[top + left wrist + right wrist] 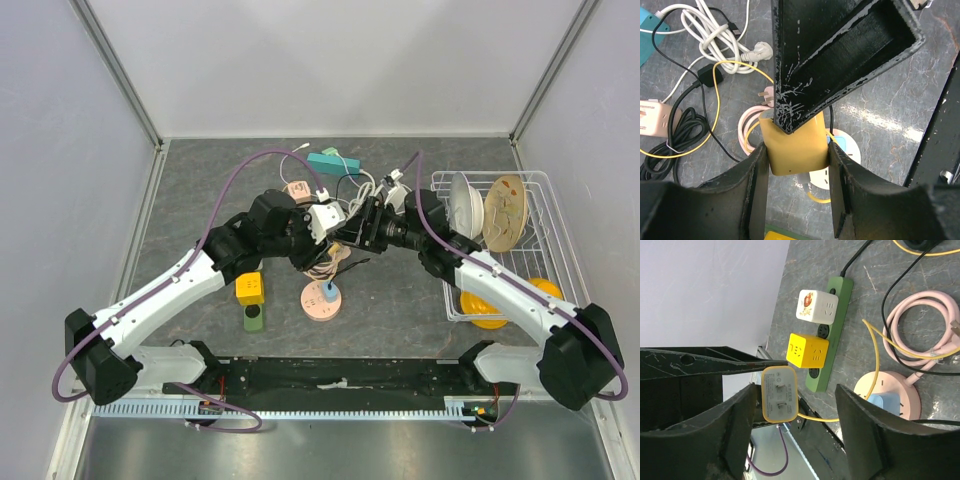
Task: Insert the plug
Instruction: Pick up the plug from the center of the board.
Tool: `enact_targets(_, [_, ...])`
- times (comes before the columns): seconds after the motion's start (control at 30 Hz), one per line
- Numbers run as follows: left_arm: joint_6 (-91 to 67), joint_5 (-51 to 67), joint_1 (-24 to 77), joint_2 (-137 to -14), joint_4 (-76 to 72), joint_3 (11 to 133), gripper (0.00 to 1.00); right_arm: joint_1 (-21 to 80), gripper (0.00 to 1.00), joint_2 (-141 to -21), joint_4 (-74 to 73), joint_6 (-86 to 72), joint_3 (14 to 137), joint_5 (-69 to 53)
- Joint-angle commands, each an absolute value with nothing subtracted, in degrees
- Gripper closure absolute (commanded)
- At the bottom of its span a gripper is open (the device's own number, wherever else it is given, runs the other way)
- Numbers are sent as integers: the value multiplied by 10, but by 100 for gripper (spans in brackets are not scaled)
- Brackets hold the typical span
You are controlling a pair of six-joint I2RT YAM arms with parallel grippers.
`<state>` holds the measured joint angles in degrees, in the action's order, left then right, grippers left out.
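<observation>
Left end effector (pixel 796 152) clamped on the yellow plug (pixel 797 145); its fingers (pixel 754 185) press both flat sides, jaws partly closed to the plug's width; plug is held off the worktop (pixel 400 300), near the middle where both arms meet.

Right end effector (pixel 796 401) is open; its fingers (pixel 870 430) sit either side of the same plug without gripping it; one finger just beside the plug body, the other clearly apart. In the left wrist view one right finger overlaps the plug's upper edge; can't tell if it touches.

In the right wrist view the plug's two flat prongs face the camera; a thin yellow cable (pixel 875 355) leaves the plug's bottom edge and curves off across the worktop.

Green power strip (pixel 821 380) lies flat on the worktop, well apart from the plug; white cube adapter (pixel 816 305) and yellow cube adapter (pixel 807 351) are seated on it, with an open socket showing between them and another on the yellow cube's far side.

Pink round socket (pixel 892 385) sits beside the strip's end, with a blue plug (pixel 885 402) in it; coiled pink cable (pixel 920 325) just beyond it.

Loose white and black cables are bunched on the worktop past my left wrist; wire rack (pixel 545 190) with plates stands at the right edge.
</observation>
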<state>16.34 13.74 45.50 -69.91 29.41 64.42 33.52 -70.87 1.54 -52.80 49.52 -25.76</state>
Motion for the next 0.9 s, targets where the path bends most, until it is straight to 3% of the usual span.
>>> enact_targets(0.0, [190,139,459,-695,258,651,91,333,32,-713,68,-552,483,-289])
enact_targets(0.3, [191,132,460,-695,239,643,86,333,73,-724,139,-597,461,-320])
enact_targets(0.33, [189,128,460,-693,237,642,84,332,83,-724,144,-598,460,-323])
enact_targets(0.43, [183,121,460,-691,224,635,76,331,100,-725,148,-599,460,-323])
enact_targets(0.53, [164,105,459,-679,198,621,64,324,100,-720,160,-606,456,-323])
enact_targets(0.6, [149,91,460,-667,179,608,47,320,100,-716,170,-617,452,-322])
enact_targets(0.63, [134,79,459,-664,174,604,31,315,100,-713,176,-619,450,-321])
enact_targets(0.73, [94,55,459,-644,145,586,15,305,100,-706,183,-624,446,-316])
enact_targets(0.87, [9,32,442,-610,92,547,9,294,100,-695,201,-635,433,-308])
